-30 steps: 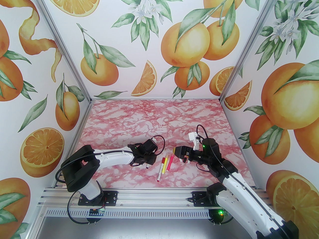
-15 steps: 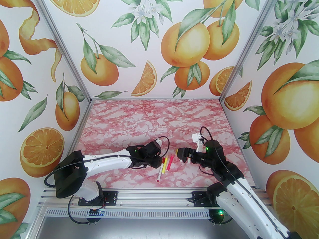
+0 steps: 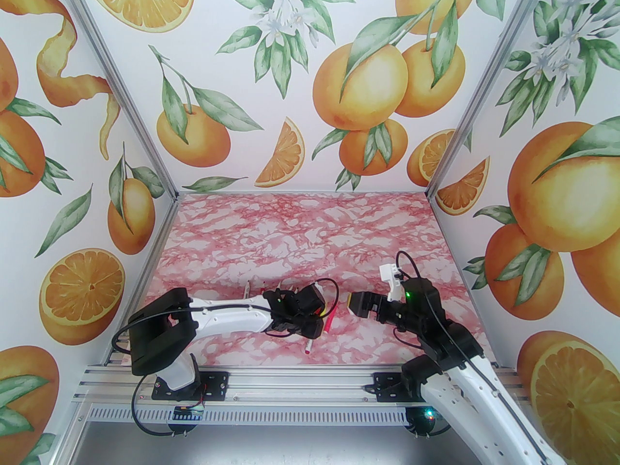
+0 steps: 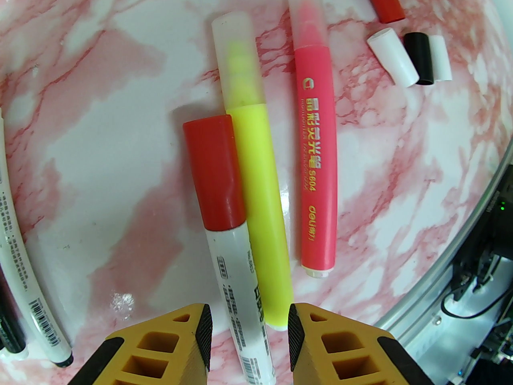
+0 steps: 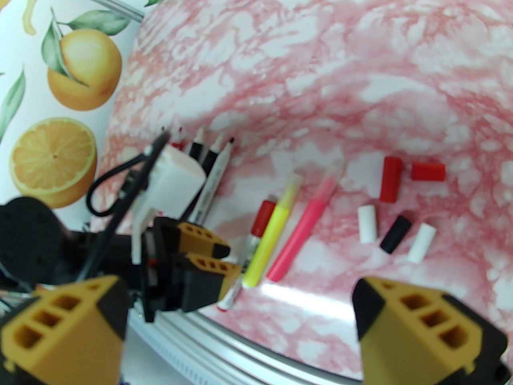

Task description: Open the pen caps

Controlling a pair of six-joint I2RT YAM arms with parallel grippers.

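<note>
Left tool, spread, straddles the red-capped pen to grip it; right tool, spread, seems poised to pull the cap.

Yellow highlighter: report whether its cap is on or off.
On. A frosted clear cap covers the tip of the yellow highlighter, seated flush against the barrel.

— What stands around the table?
— Three walls: left, far and right. All are covered with paper printed with oranges, orange slices, a curl of peel, green leaves and white flowers.
— And the table top?
— It has a pink and white marble pattern and shines a little.
— Is there a frame?
— Yes. Metal posts stand in both far corners, and a metal rail runs along the near edge.
</note>
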